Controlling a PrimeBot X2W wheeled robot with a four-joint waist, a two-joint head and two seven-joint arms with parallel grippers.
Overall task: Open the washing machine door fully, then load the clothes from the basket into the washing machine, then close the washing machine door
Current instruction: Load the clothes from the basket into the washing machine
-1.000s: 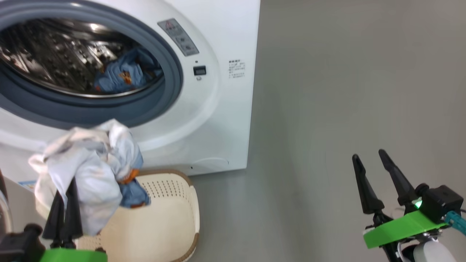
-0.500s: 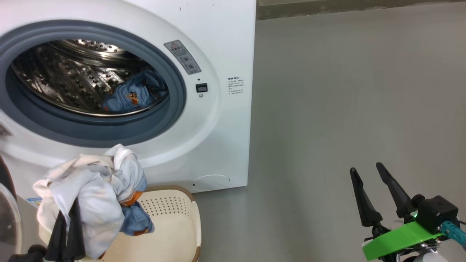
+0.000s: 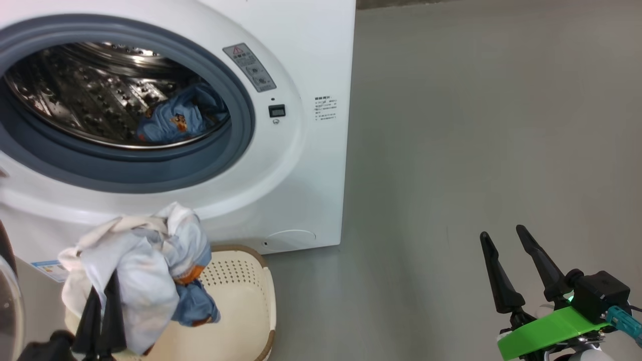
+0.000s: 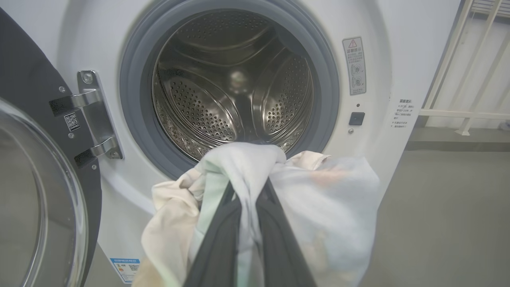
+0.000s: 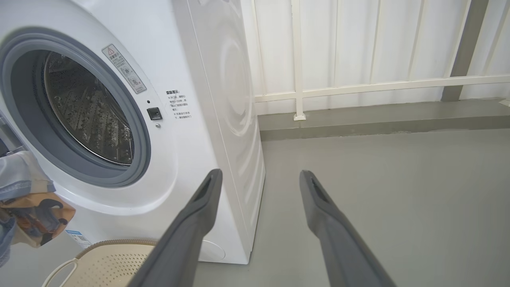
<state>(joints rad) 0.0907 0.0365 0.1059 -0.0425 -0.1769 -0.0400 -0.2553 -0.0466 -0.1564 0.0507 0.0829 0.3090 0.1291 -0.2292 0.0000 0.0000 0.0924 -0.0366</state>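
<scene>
Head view: mid-load, left fingers (image 3: 114, 321) clenched on clothes (image 3: 135, 271), just below the washing machine (image 3: 301, 165) mouth, above the basket (image 3: 241, 301); blue garment (image 3: 175, 118) lies in its drum; right fingers (image 3: 496, 276) spread, empty, right of the machine. Next I'd lift, push inside, release.

Right hand (image 5: 259, 174) spread wide, empty, near washing machine (image 5: 191, 79) (basket (image 5: 107, 261) at its foot).
</scene>
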